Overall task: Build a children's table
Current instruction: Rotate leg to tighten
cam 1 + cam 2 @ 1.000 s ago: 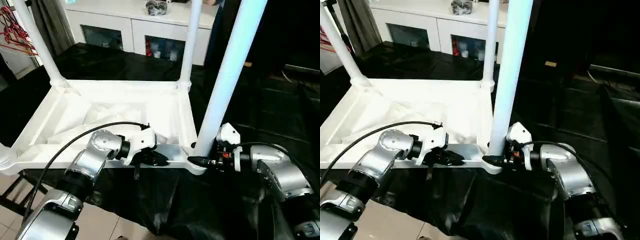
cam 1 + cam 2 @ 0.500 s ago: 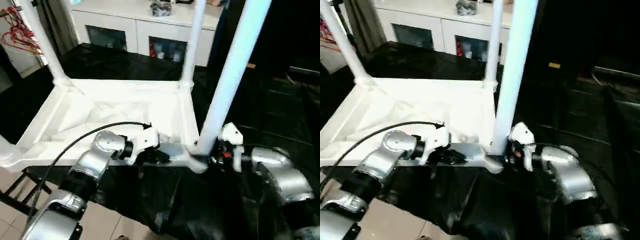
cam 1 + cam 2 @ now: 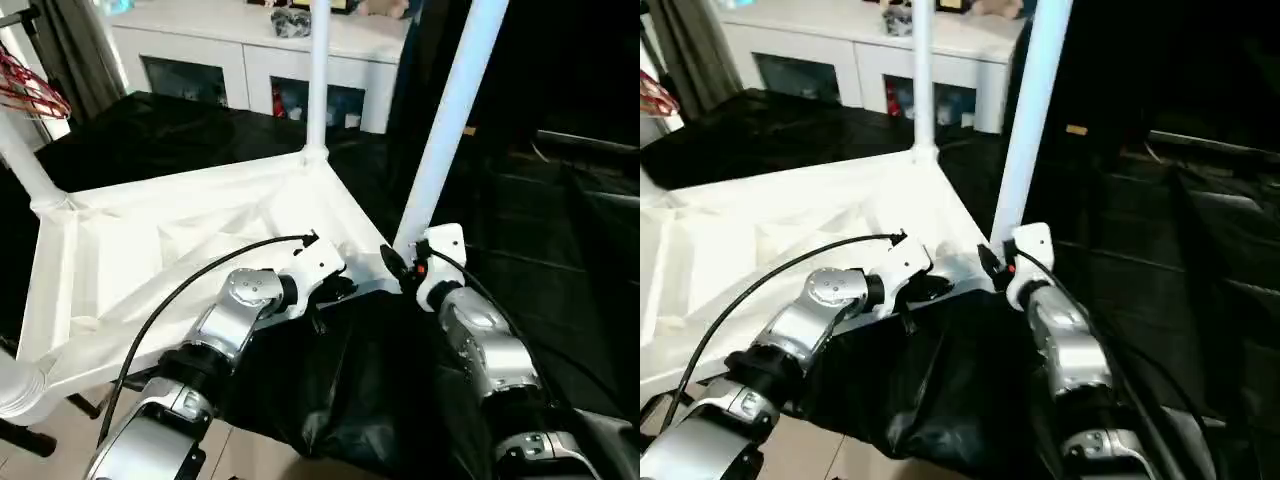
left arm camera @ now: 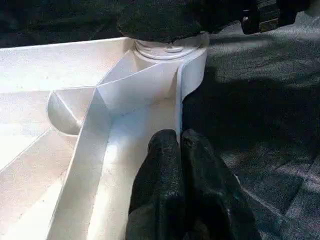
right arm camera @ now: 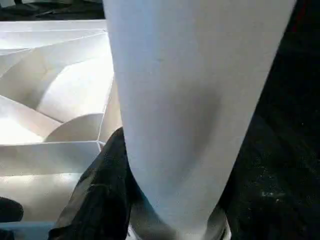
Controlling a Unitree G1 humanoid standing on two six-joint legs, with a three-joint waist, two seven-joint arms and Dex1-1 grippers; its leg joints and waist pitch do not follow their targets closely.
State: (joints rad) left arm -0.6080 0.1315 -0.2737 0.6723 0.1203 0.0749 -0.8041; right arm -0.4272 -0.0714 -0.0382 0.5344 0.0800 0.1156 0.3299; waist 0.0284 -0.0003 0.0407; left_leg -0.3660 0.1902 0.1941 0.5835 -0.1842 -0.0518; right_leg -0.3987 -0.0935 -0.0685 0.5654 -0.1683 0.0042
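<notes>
Children's table (image 3: pixel 170 240) lies upside down on the black cloth (image 3: pixel 560 260), ribbed underside up, now yawed versus a second ago. The near rim ran level across the lower frame; it now slants from lower left up to centre. Head camera also shifted, so part of that is view change, but the corner turn looks real.

Left end effector (image 4: pixel 180 150) has fingers closed on either side of the rim wall, pinching it near the corner socket (image 4: pixel 167 47). Right end effector (image 3: pixel 400 268) is clamped around the base of the near leg (image 3: pixel 445 120), which stands in that socket.

At least three legs are up: far leg (image 3: pixel 318 75) centre top, another (image 3: pixel 25 165) at left edge. My read: the pair is rotating the table by its corner, likely to bring another corner within reach.
</notes>
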